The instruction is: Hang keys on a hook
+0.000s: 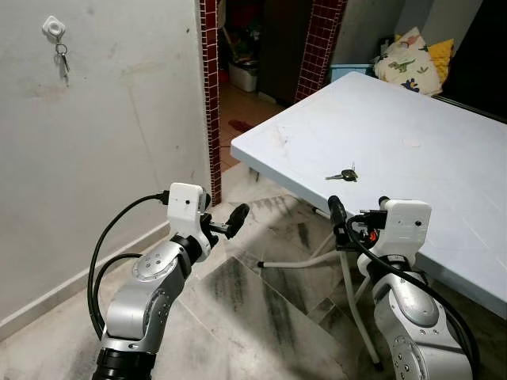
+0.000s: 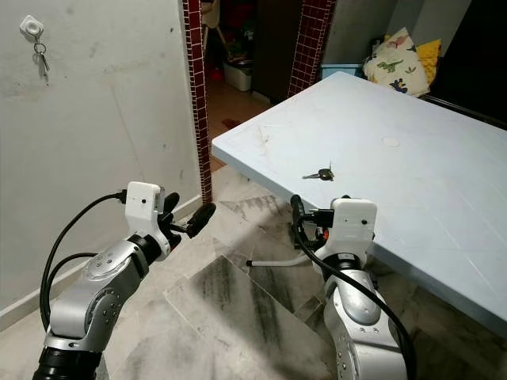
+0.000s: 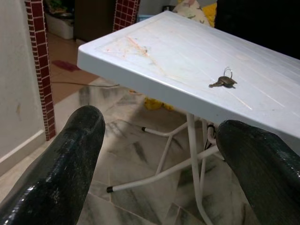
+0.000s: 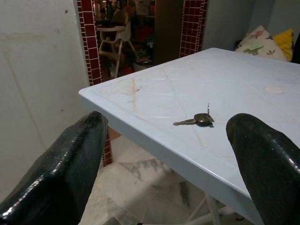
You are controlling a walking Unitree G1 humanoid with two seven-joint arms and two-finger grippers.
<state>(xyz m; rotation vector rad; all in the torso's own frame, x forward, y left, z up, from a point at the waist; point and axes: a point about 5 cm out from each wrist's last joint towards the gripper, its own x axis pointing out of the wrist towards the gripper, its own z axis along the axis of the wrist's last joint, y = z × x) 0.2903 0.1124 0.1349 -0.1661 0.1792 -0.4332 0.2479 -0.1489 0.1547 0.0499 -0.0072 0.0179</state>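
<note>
Two grippers: we hold both up in front of us, each with its fingers spread apart and nothing between them.
Right gripper (image 4: 164, 154): it sits just in front of the near edge of the table (image 1: 444, 158), aimed at the keys.
Left gripper (image 3: 159, 159): it hangs over the floor (image 1: 261, 309), off the table's corner and farther from the keys than our right one.
Keys (image 1: 343, 175): they lie flat on the table top near its front edge, just ahead of our right gripper, touching neither gripper.
Hook (image 1: 53, 28): it is high on the wall (image 1: 119, 142), well away beyond our left gripper, and another key (image 1: 62, 60) already hangs from it.
Pillows (image 1: 412, 57): past the table's far end.
</note>
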